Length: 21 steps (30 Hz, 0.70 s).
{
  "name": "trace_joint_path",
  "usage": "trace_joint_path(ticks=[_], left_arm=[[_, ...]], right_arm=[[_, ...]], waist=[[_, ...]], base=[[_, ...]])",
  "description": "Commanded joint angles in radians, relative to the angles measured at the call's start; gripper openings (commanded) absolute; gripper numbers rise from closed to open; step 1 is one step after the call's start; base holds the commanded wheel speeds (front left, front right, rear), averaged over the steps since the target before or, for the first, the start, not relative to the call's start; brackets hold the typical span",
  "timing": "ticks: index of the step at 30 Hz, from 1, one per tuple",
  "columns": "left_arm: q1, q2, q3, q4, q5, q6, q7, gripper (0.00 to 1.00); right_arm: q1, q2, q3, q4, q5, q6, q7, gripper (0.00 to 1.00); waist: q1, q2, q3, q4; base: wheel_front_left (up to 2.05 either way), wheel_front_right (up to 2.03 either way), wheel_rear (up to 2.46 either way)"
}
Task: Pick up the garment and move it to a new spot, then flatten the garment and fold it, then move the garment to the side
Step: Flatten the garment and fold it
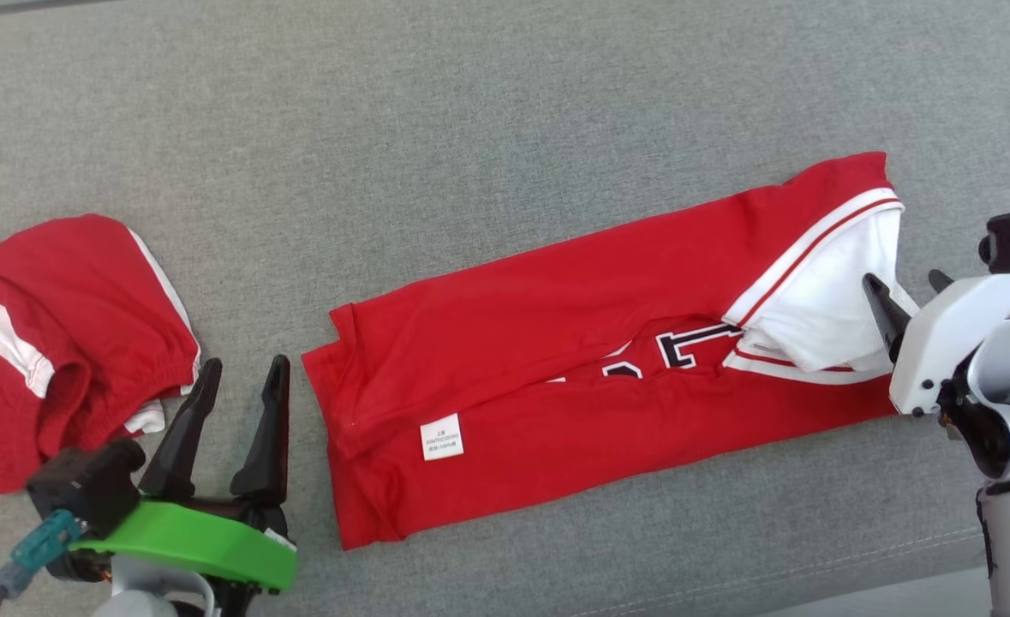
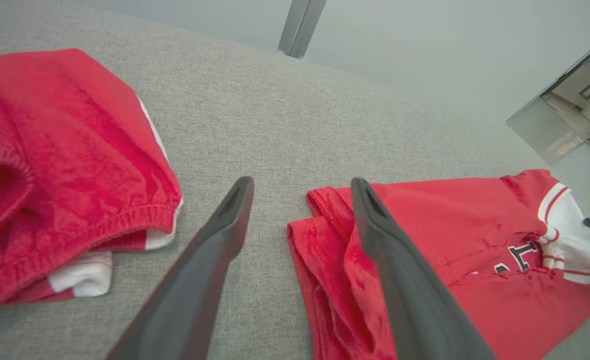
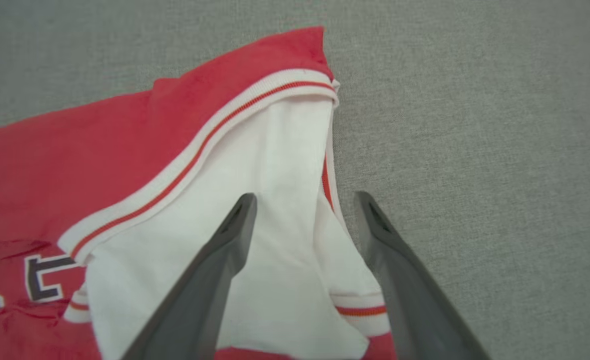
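Shirt [image 1: 599,343]: red, folded into a long strip, lying flat across the middle of the grey surface [image 1: 470,128]; hem end at left, white sleeve [image 1: 821,300] at right.
Tag [image 1: 441,437]: white, on the shirt near the hem.
Left gripper [image 1: 239,368]: fingers spread wide, empty, just beside the hem, between shirt and shorts [image 1: 68,326].
Right gripper [image 1: 905,287]: fingers apart, holding nothing, over the sleeve; contact unclear.
Shorts: red and white, crumpled at far left, apart from the shirt.

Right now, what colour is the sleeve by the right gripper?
White sleeve, red-striped trim; clearest in right wrist view.
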Motion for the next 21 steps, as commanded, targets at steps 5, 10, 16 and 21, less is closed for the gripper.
trace_joint_path(ticks=[5, 10, 16, 21], left_arm=[[0.042, -0.119, 0.109, 0.046, 0.171, -0.053, -0.009, 1.00], [0.101, -0.225, 0.217, 0.106, 0.274, -0.137, -0.009, 1.00], [0.156, -0.329, 0.342, 0.163, 0.391, -0.236, -0.009, 1.00], [0.194, -0.414, 0.439, 0.207, 0.482, -0.319, -0.009, 1.00]], right_arm=[[-0.058, -0.003, -0.018, 0.115, -0.081, -0.002, 0.016, 1.00], [-0.078, 0.009, -0.036, 0.220, -0.103, -0.002, 0.024, 1.00], [-0.091, 0.049, -0.055, 0.314, 0.012, 0.000, -0.005, 0.00], [-0.107, -0.031, -0.161, 0.331, 0.041, -0.003, -0.086, 0.00]], waist=[[0.0000, 0.0000, 0.031, 0.037], [0.0000, 0.0000, 0.031, 0.060], [0.0000, 0.0000, 0.000, 0.073], [0.0000, 0.0000, -0.048, 0.081]], base=[[0.00, 0.00, 0.00], [0.00, 0.00, 0.00], [0.00, 0.00, 0.00], [0.00, 0.00, 0.00]])
